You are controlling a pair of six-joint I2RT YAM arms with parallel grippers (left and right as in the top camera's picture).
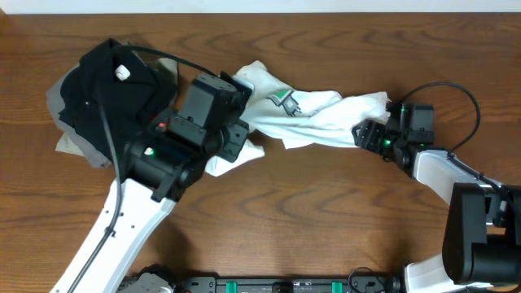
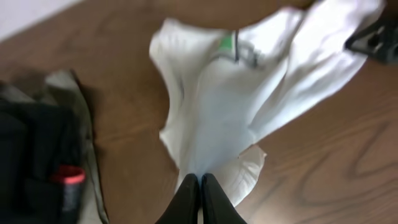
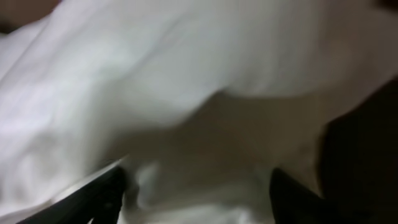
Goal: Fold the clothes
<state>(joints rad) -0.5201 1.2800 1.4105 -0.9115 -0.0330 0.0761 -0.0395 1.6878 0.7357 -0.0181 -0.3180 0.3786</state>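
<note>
Wooden table [image 1: 326, 220] holds the white T-shirt [image 1: 326, 120] bunched, long axis left-to-right.

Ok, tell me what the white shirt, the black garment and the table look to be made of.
White shirt: soft, matte knit cloth, likely cotton; it bunches into limp folds.
Black garment: matte fabric, slumped in a heap; the fibre cannot be told.
Table: brown wood or wood-look laminate, smooth with a slight sheen; grain lines run across it.
</note>
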